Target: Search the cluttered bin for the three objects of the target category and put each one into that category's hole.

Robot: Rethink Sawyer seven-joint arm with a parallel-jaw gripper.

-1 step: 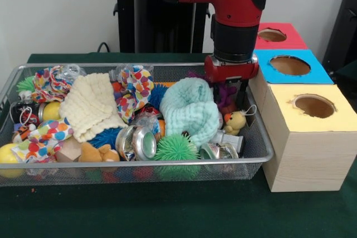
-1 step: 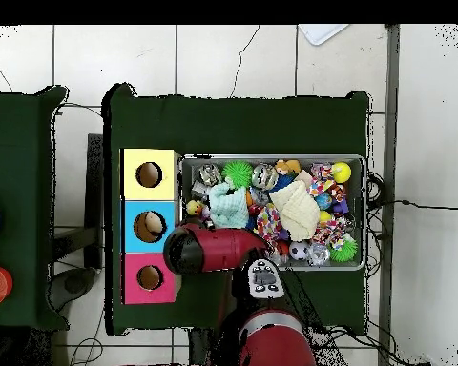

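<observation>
The gripper (image 1: 241, 100) is lowered into the bin (image 1: 254, 116) at the end nearest the three boxes (image 1: 309, 137) (whether its fingers are apart cannot be told), nothing is seen carried, and the clutter remains to be sorted.

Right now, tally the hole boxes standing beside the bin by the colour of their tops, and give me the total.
Yellow-topped box: 1
Blue-topped box: 1
Red-topped box: 1
Total: 3
</observation>
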